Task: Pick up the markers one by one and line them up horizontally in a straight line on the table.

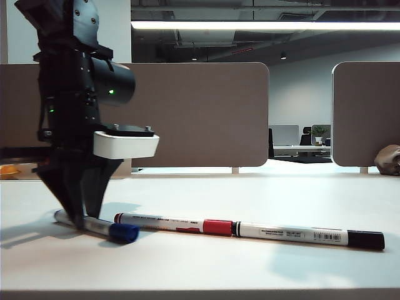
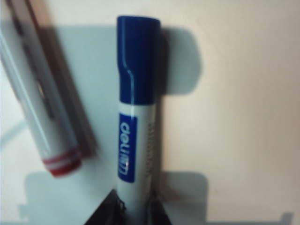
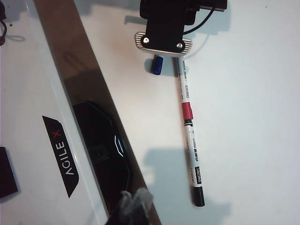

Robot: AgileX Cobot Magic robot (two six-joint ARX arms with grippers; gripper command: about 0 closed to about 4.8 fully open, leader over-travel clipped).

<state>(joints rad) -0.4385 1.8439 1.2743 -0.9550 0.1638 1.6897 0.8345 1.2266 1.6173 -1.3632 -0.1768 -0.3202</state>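
Three markers lie on the white table. The red-capped marker and the black-capped marker sit end to end in one line. To their left the blue-capped marker lies at a slant, its cap near the red marker's tail. My left gripper points down onto the blue marker's barrel, its fingers pressed against both sides. My right gripper hangs shut and empty, off to the side above the robot's base.
Grey-brown divider panels close the table's back edge. A brownish lump sits at the far right behind the table. The robot's white base with the AGILEX label borders the table.
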